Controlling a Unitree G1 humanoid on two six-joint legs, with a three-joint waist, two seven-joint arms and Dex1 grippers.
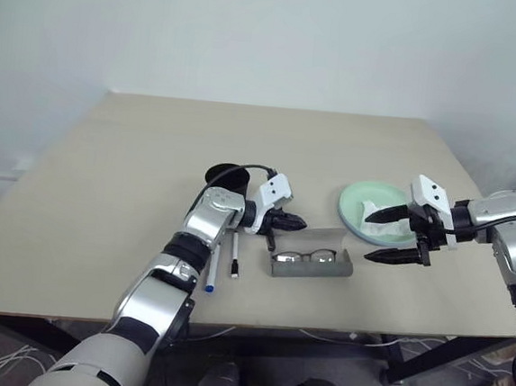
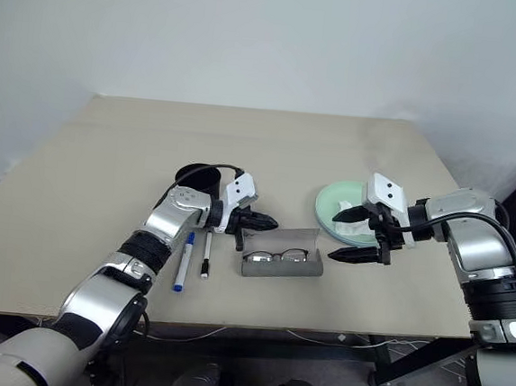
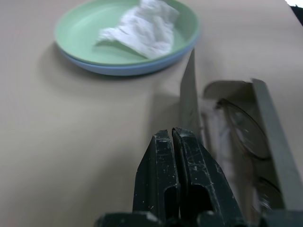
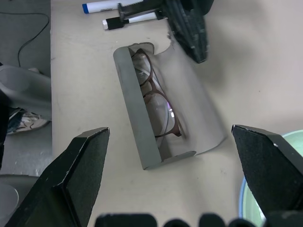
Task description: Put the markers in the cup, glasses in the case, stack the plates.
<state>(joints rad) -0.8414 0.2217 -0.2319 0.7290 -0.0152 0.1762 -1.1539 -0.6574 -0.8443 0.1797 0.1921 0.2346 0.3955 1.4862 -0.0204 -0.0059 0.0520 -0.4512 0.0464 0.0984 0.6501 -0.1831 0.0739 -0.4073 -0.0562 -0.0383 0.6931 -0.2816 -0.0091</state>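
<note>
Right wrist view, glasses point(image 4: 156, 101) lengthwise in case point(image 4: 142, 127)

left gripper point(image 1: 299, 222): fingers pressed together, just beside the open case point(image 1: 312, 263) | glasses point(image 1: 306, 256): lying inside the case | right gripper point(image 1: 388, 234): fingers wide apart, by the green plate point(image 1: 355, 204) with the white tissue point(image 1: 385, 211) | markers point(image 1: 223, 263): flat on the surface point(image 1: 133, 173); cup point(image 1: 226, 176) behind the left arm
</note>
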